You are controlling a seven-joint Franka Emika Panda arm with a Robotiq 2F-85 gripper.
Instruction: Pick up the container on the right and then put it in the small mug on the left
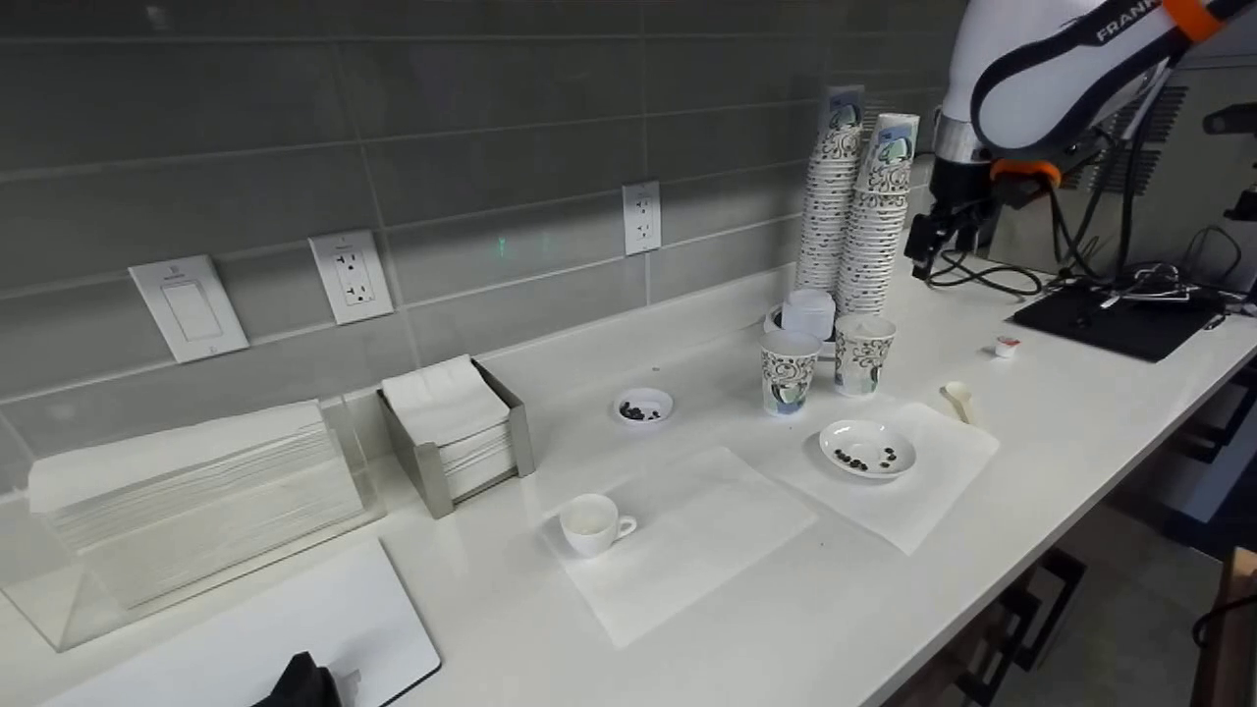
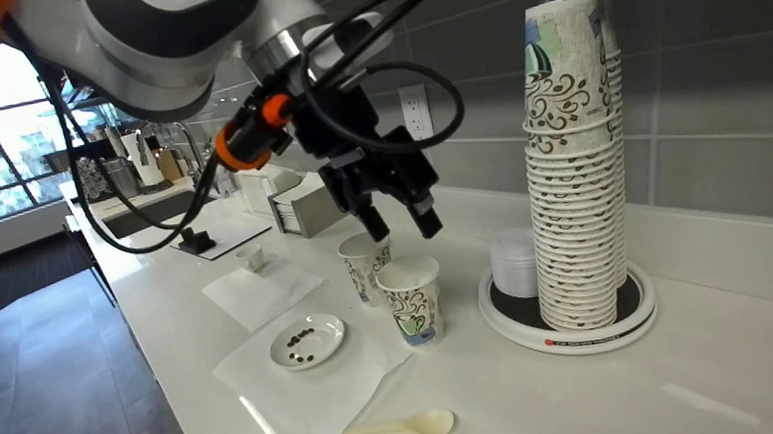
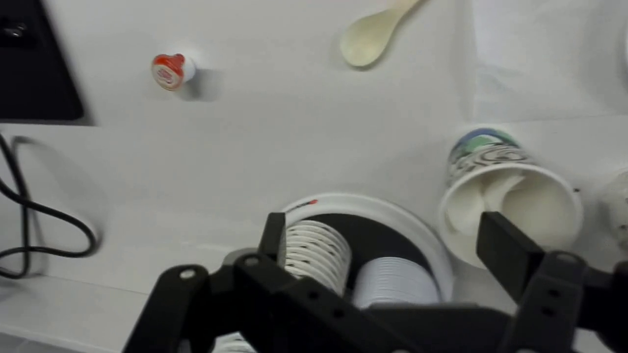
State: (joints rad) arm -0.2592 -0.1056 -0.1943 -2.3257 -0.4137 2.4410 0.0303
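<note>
Hovering with my gripper spread wide and empty, I risk toppling the tall cup stack if I sweep low, right toward the container.

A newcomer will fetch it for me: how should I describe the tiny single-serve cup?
On the white countertop, find the flat black slab. The single-serve cup is between that slab and the pale spoon, touching neither. Unlike the plain spoon and the taller patterned paper cups, it is tiny and marked with red.
</note>
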